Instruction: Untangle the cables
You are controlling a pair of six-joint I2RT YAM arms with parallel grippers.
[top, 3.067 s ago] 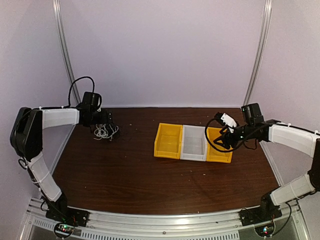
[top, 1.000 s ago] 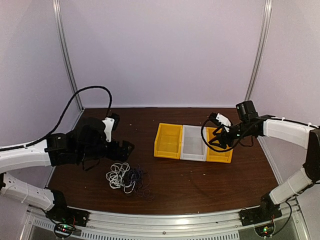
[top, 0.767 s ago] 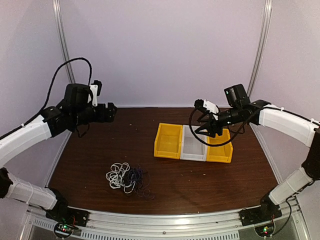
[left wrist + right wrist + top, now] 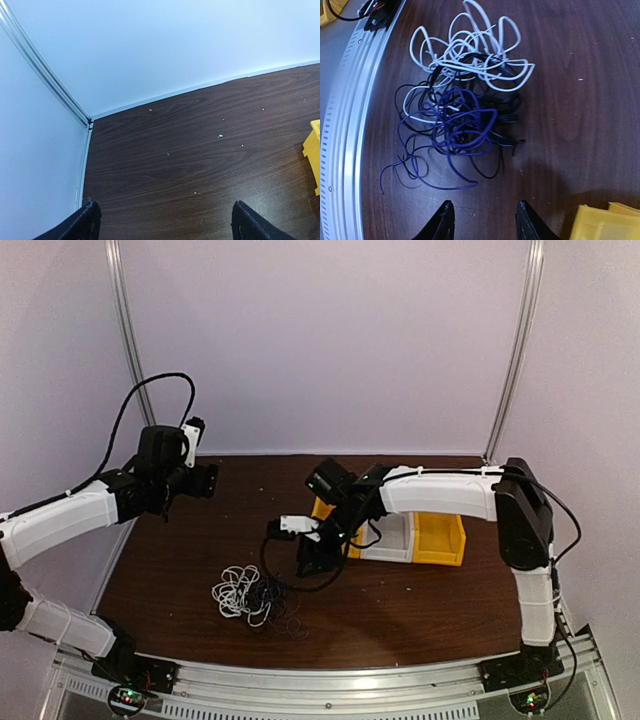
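The tabletop is dark wood-grain with a low sheen, lightly speckled; the cables are thin, smooth, plastic-sheathed strands in white, purple and black; the rail along the near edge is brushed, ribbed metal; the yellow bin looks like smooth moulded plastic; the walls are matt; the right gripper has matt black fingers.

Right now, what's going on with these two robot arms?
A tangle of white, black and purple cables lies on the table. The right gripper, open and empty, hovers just beside it. The left gripper, also open and empty, hangs over the back left corner, well away. Nothing is gripped yet.
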